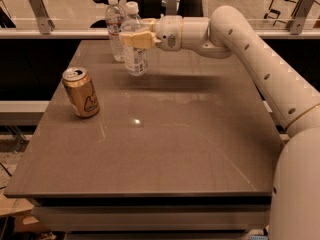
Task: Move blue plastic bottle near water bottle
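The hand (pixel 132 38) was clamped sideways on the blue bottle (pixel 135 62), around its upper half, over the far left part of the tabletop (pixel 200 139). The water bottle (pixel 114 26) was parked just behind it to the left, looking almost touching. Label print on both couldn't be made out, tbh. A gold can (pixel 81 92) was stood upright near the left edge, well apart, its dark logo unreadable.
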{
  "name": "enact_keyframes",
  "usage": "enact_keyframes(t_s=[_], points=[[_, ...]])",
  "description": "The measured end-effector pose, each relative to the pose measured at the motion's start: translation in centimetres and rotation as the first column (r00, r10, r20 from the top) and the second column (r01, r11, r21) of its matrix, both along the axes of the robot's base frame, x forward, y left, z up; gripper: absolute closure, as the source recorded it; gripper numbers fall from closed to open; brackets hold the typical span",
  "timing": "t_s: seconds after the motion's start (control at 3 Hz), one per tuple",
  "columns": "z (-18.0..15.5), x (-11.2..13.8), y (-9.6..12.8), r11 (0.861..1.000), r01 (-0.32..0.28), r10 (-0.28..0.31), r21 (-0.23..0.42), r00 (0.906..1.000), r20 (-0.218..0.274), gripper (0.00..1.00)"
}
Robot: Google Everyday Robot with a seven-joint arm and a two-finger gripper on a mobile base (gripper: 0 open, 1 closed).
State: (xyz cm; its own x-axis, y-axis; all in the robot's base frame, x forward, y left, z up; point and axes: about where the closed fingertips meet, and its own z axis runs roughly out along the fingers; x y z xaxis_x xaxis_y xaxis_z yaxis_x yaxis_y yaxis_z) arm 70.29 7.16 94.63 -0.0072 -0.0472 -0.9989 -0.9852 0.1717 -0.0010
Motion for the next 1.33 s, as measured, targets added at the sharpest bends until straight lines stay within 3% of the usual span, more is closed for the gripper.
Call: enact_keyframes(t_s=[0.67,1.33], points=[[-1.0,0.6,0.7,1.0,-0.026,0.026,-0.003,0.9995,-0.02,1.0],[-2.5,1.3,1.4,0.997,-0.053,0.051,-0.051,0.9973,-0.053,1.0]])
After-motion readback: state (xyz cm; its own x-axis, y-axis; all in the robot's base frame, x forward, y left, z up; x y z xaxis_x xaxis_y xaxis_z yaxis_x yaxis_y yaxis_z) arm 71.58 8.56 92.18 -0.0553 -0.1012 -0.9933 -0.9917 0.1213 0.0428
